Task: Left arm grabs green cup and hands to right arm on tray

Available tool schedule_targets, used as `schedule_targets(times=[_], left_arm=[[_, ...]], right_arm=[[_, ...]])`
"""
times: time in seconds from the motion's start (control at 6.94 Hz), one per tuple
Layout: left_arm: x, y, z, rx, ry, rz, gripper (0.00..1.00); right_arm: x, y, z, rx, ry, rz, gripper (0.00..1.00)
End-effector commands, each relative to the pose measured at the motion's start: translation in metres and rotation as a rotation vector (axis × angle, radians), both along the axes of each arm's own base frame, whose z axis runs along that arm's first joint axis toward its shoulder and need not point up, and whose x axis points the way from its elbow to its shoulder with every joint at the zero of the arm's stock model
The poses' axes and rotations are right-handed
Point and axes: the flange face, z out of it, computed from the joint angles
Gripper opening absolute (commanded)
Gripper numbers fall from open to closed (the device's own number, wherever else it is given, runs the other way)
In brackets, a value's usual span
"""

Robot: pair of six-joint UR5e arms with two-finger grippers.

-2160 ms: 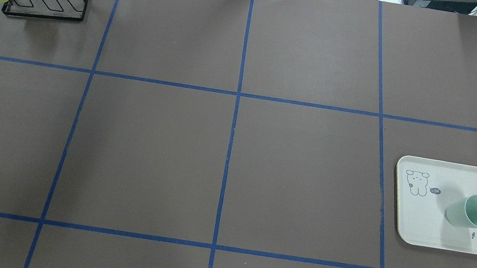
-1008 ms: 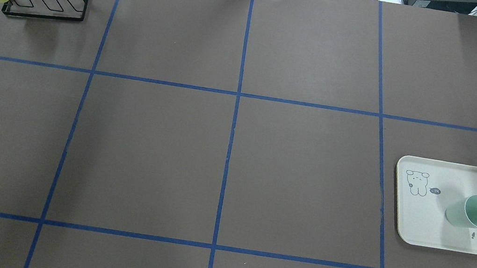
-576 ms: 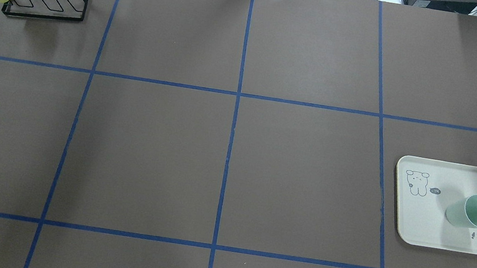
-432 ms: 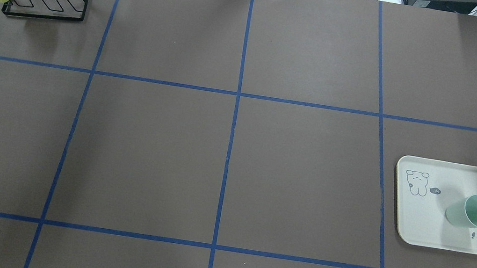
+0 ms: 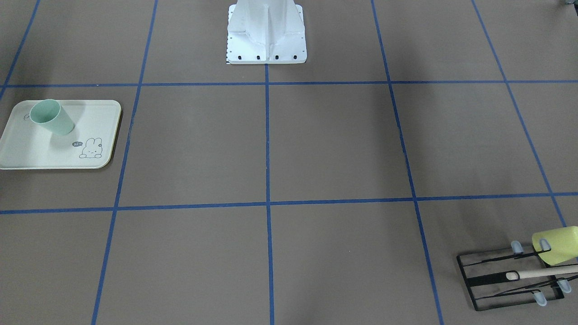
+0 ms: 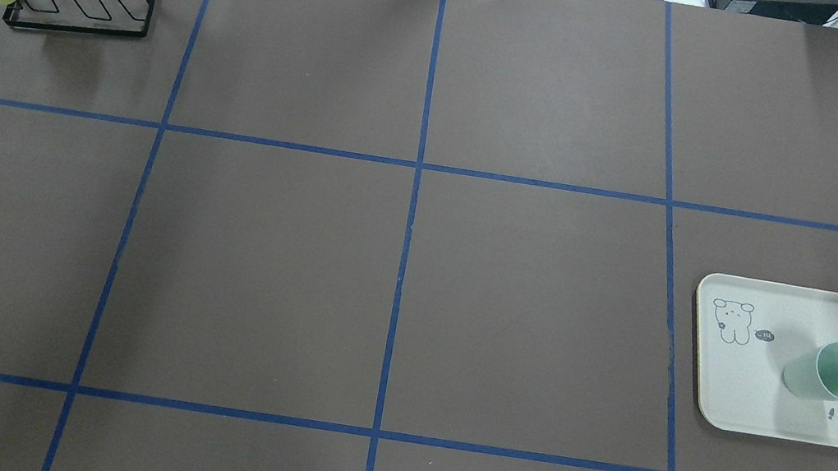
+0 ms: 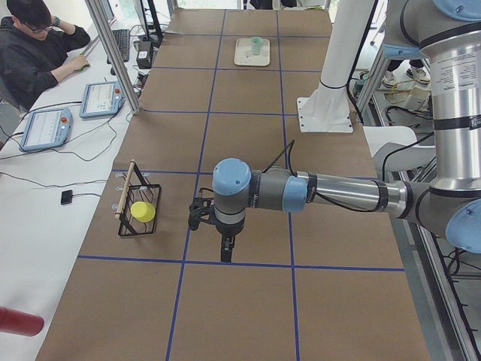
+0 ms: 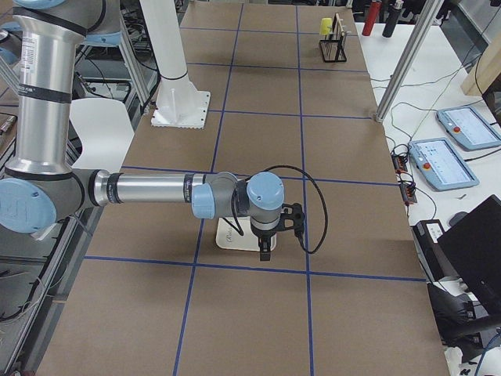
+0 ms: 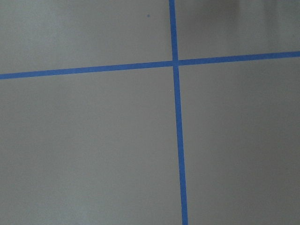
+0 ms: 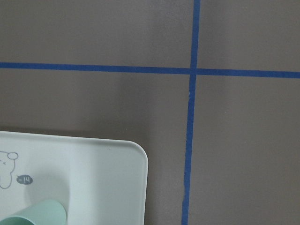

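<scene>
While the green cup (image 6: 829, 373) stands upright, mouth up, on the tray (image 6: 727, 398) at the overhead frame's right edge, the right gripper (image 8: 266, 254) hangs just beside that tray; its wrist view catches the cup at lower left. The left gripper (image 7: 225, 254) is well apart, near the wire rack (image 6: 88, 3). Right arm nearer. Whether either gripper's fingers are parted: cannot tell. Versus earlier overhead frames, nothing differs: cup, tray, rack unmoved.
</scene>
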Motion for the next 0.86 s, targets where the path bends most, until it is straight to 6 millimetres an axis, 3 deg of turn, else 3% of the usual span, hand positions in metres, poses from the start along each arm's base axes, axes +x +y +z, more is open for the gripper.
schedule_targets(times=[0.0,0.29,0.72], left_arm=[[0.001,-0.001,-0.002,0.003,0.003,0.001,1.0],[0.001,-0.002,-0.002,0.003,0.001,0.0,1.0],[0.001,-0.003,-0.002,0.003,0.003,0.0,1.0]], right_arm=[[0.018,0.003,-0.008,0.009,-0.005,0.04,0.99],[0.021,0.006,-0.02,-0.036,-0.005,0.046,0.99],[0.021,0.007,-0.011,-0.045,-0.005,0.044,0.99]])
